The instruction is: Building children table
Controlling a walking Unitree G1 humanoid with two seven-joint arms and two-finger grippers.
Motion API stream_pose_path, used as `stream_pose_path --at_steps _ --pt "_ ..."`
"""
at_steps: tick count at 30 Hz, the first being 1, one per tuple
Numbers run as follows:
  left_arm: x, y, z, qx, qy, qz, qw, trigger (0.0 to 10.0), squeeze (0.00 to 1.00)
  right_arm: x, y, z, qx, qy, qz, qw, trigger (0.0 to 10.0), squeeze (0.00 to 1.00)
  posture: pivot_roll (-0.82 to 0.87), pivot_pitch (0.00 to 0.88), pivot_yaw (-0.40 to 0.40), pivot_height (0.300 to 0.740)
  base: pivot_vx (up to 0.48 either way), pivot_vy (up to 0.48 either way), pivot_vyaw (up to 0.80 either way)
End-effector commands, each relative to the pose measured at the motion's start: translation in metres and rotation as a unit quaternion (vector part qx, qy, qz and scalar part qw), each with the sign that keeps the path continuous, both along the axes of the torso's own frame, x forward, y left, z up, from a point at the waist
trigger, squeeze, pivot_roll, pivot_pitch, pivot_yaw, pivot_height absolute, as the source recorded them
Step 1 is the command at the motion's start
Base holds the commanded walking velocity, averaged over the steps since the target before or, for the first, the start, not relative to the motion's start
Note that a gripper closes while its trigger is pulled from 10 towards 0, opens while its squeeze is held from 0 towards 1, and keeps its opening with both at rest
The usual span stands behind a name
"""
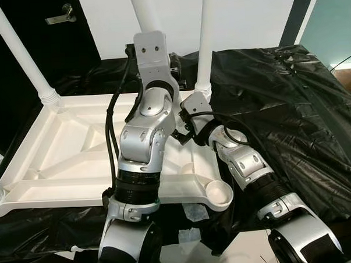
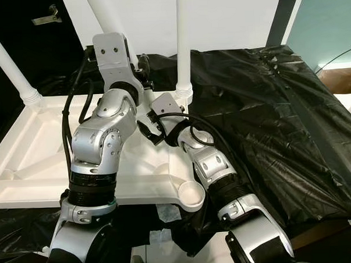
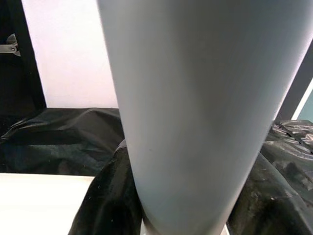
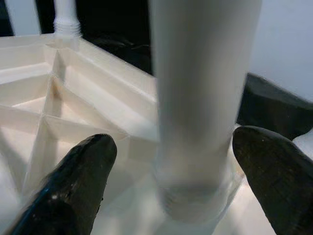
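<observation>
table top [image 1: 78, 165] lies upside down on black sheet [image 1: 291, 103]. a loose leg's lower end is between my right gripper [image 4: 173, 183] open jaws; left gripper jaws i cannot tell.

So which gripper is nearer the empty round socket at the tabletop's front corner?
Right. The right gripper straddles the lower end of a loose table leg; the left gripper is higher up around that leg, farther away.
</observation>
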State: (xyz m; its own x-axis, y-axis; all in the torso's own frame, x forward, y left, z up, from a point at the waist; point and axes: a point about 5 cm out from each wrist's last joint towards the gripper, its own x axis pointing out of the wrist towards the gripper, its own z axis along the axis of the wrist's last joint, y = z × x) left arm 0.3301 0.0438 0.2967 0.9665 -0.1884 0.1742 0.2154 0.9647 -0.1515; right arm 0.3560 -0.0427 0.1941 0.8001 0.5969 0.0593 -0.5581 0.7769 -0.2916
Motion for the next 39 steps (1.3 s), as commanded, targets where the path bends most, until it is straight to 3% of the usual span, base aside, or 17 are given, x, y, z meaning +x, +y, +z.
stream_pose_path --at_steps 1,5,13,14,15,16,17,27,28,29,30,31,36,37,38,39 --pt "-0.006 -0.01 0.011 0.003 -0.018 -0.037 0.999 10.0 0.0 0.004 0.0 0.007 0.0 -0.018 -0.009 1.0 10.0 0.0 0.13 0.018 0.031 0.74 0.0 0.0 0.0" --pt "-0.013 -0.022 0.01 0.002 -0.007 -0.063 0.998 10.0 0.0 0.008 0.0 0.012 -0.004 -0.034 -0.014 0.999 10.0 0.0 0.13 0.019 0.03 0.74 0.0 0.0 0.0" --pt "-0.017 -0.029 0.01 0.002 -0.005 -0.079 0.997 10.0 0.0 0.01 0.004 0.013 -0.006 -0.036 -0.012 0.999 10.0 0.0 0.14 0.02 0.025 0.74 0.0 0.0 0.0" --pt "-0.017 -0.031 0.011 0.001 -0.005 -0.082 0.997 10.0 0.0 0.01 0.005 0.012 -0.006 -0.035 -0.011 0.999 6.2 0.0 0.14 0.019 0.024 0.74 0.0 0.0 0.0" --pt "-0.018 -0.032 0.012 -0.002 -0.005 -0.085 0.996 10.0 0.0 0.01 0.006 0.01 -0.006 -0.034 -0.009 0.999 3.6 0.0 0.14 0.019 0.024 0.74 0.0 0.0 0.0" --pt "-0.018 -0.032 0.012 -0.002 -0.005 -0.085 0.996 10.0 0.0 0.01 0.006 0.01 -0.006 -0.034 -0.009 0.999 3.6 0.0 0.14 0.019 0.024 0.74 0.0 0.0 0.0" --pt "-0.019 -0.033 0.013 -0.007 -0.006 -0.09 0.996 10.0 0.0 0.01 0.007 0.008 -0.007 -0.034 -0.01 0.999 0.0 0.0 0.14 0.019 0.023 0.74 0.0 0.0 0.0" --pt "-0.02 -0.031 0.015 -0.011 -0.01 -0.1 0.995 10.0 0.0 0.01 0.003 0.004 -0.015 -0.043 -0.014 0.999 0.0 0.0 0.14 0.019 0.021 0.74 0.0 0.0 0.0" --pt "-0.023 -0.032 0.017 -0.01 -0.036 -0.133 0.99 10.0 0.0 0.01 0.001 0.004 -0.015 -0.044 -0.013 0.999 0.0 0.0 0.14 0.018 0.021 0.74 0.0 0.0 0.0" --pt "-0.025 -0.033 0.017 -0.023 -0.045 -0.165 0.985 10.0 0.24 0.009 -0.001 0.005 -0.015 -0.045 -0.014 0.999 7.1 0.0 0.14 0.018 0.021 0.74 0.0 0.0 0.0" --pt "-0.027 -0.034 0.017 -0.033 -0.051 -0.187 0.981 10.0 0.24 0.009 -0.002 0.006 -0.015 -0.046 -0.015 0.999 7.1 0.0 0.14 0.018 0.021 0.74 0.0 0.0 0.0" --pt "-0.028 -0.034 0.017 -0.04 -0.053 -0.198 0.978 10.0 1.0 0.009 -0.003 0.006 -0.015 -0.047 -0.016 0.999 10.0 0.0 0.14 0.019 0.02 0.74 0.0 0.0 0.0" --pt "-0.028 -0.028 0.016 -0.013 -0.077 -0.208 0.975 10.0 1.0 0.008 -0.006 0.008 -0.009 -0.04 -0.006 0.999 10.0 0.0 0.13 0.02 0.02 0.74 0.0 0.0 0.0" --pt "-0.032 -0.027 0.017 -0.003 -0.099 -0.235 0.967 10.0 0.33 0.007 -0.008 0.009 -0.007 -0.037 -0.001 0.999 10.0 0.0 0.13 0.02 0.02 0.74 0.0 0.0 0.0" --pt "-0.034 -0.025 0.016 0.013 -0.116 -0.264 0.958 10.0 0.0 0.007 -0.009 0.009 -0.005 -0.033 0.007 0.999 10.0 0.0 0.13 0.02 0.018 0.74 0.0 0.0 0.0" --pt "-0.034 -0.025 0.016 0.013 -0.116 -0.264 0.958 10.0 0.0 0.007 -0.009 0.009 -0.005 -0.033 0.007 0.999 10.0 0.0 0.13 0.02 0.018 0.74 0.0 0.0 0.0"
